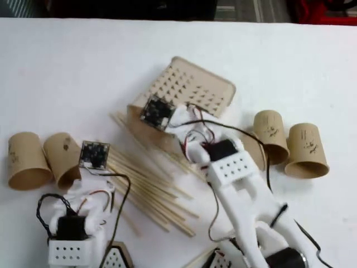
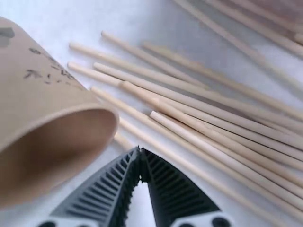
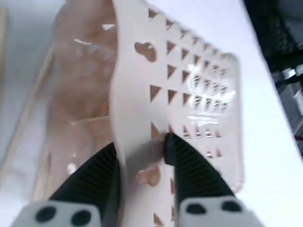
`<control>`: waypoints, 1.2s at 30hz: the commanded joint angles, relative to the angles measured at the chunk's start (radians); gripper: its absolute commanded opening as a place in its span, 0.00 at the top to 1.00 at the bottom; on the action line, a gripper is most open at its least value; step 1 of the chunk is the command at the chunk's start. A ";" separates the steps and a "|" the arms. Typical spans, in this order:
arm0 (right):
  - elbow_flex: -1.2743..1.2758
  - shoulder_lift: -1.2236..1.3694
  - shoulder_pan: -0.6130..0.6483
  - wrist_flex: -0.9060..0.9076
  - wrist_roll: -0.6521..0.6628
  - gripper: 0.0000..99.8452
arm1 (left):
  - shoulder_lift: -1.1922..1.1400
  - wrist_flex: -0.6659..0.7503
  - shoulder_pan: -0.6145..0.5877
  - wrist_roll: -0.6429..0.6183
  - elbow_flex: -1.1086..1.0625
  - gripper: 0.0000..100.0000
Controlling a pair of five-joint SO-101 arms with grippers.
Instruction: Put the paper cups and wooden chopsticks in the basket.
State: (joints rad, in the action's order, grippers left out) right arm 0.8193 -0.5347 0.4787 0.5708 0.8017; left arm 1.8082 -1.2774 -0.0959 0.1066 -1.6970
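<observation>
A beige perforated basket (image 1: 192,84) lies tipped on its side mid-table. My right gripper (image 3: 139,151) is shut on the basket's wall (image 3: 189,85), one finger on each face. Loose wooden chopsticks (image 1: 150,184) fan out between the arms. Two paper cups (image 1: 25,162) (image 1: 62,156) lie on their sides at the left, and two more (image 1: 271,131) (image 1: 307,151) lie at the right. My left gripper (image 2: 140,156) is shut on nothing, its tips just short of the chopsticks (image 2: 203,118), with a cup's open mouth (image 2: 42,137) right beside it.
The right arm's white body (image 1: 245,195) runs diagonally from the front edge to the basket, with cables around it. The left arm's base (image 1: 70,240) sits at the front left. White tabletop (image 1: 67,67) stretches behind the basket and cups.
</observation>
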 commanded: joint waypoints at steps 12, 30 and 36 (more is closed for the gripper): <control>-0.008 -0.289 -0.094 -0.073 0.003 0.98 | 0.007 -0.005 -0.005 0.009 0.005 0.97; -0.002 -0.288 -0.159 -0.117 -0.086 0.85 | 0.007 -0.005 -0.005 0.009 0.005 0.97; -0.066 -0.289 -0.179 -0.114 -0.147 0.85 | 0.007 -0.005 -0.005 0.009 0.005 0.97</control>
State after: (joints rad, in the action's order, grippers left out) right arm 0.8239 -0.7833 0.3191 0.4695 0.6897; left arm 1.8082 -1.2774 -0.0959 0.1066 -1.6970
